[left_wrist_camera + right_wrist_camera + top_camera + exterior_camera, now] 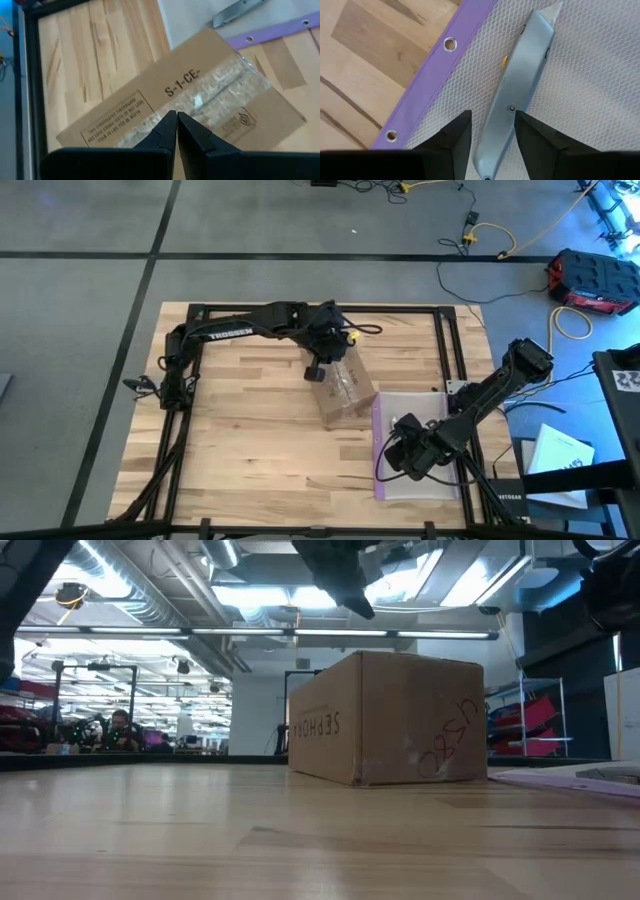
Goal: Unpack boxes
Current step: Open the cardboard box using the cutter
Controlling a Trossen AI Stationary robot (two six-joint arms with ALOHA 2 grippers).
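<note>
A: Where is the box (347,388)?

B: Around the middle of the worktop (250,440), a little toward the far edge and turned at an angle. It is brown cardboard, flaps closed under clear tape, with "SEPHORA" printed on one side wall and red handwriting on another.

A: And the left gripper (176,131)?

B: Directly over the box top, pointing down at the taped seam. Its fingers are pressed together with nothing between them. The tips do not touch the cardboard.

A: The right gripper (492,135)?

B: Near the right edge, low over a white mesh bag with a purple edge (427,82) and metal eyelets. The bag lies flat just beside the box.

A: Is it holding anything?

B: A grey utility knife (517,85) lies on the bag, and the fingers stand on either side of its handle, partly open. Small gaps show on both sides, so there is no firm grip.
</note>
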